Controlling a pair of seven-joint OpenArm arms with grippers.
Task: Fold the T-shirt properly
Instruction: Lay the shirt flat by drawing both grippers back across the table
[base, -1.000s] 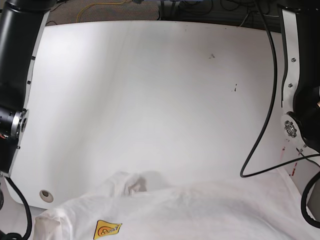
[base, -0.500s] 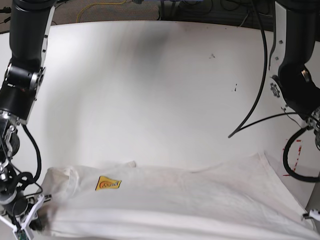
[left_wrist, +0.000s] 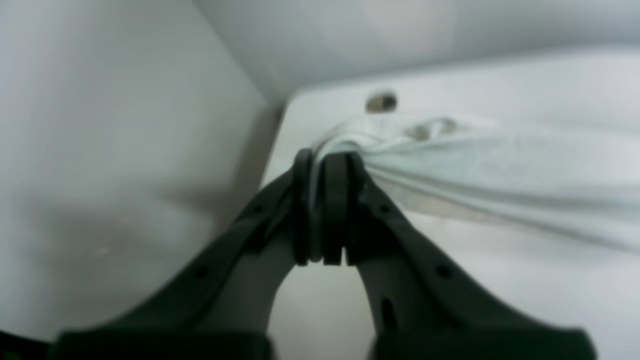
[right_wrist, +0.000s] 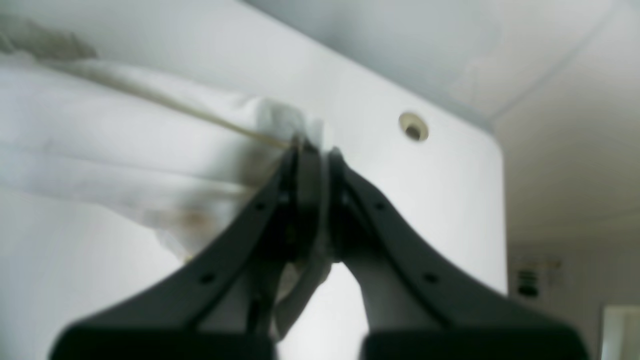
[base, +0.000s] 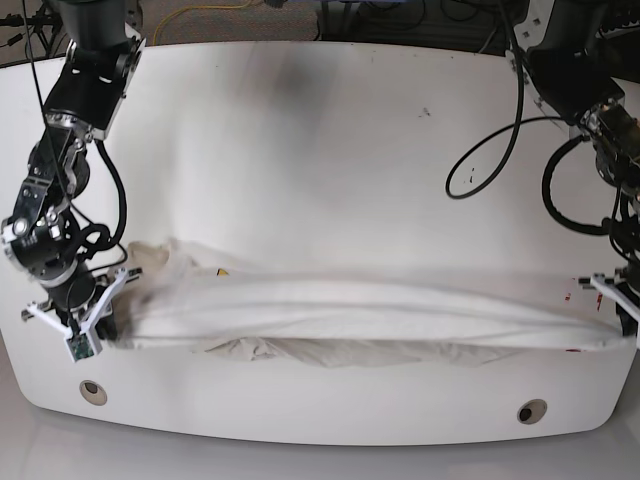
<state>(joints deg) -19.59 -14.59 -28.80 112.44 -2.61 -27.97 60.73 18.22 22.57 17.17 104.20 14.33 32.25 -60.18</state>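
— Hand on the left arm: what does it hold?

— It is clenched on one end of the off-white, wrinkled cotton T-shirt; a pinch of cloth shows between its black fingers. The right hand is clenched on the other end, cloth bunched at its tips.

— And where does the shirt lie?

— Stretched as a long, narrow band across the near part of the white surface, its long axis running straight from the right hand to the left hand. Each hand sits at its own end, so neither is nearer. A sliver of the yellow-orange badge peeks out near the right hand's end.

— Anything in the way?

— Far half of the surface is bare but for small dark specks. Two round holes sit near the front edge, just ahead of the cloth. A black cable loops above the left arm's side; I judge it the one thing that could snag.
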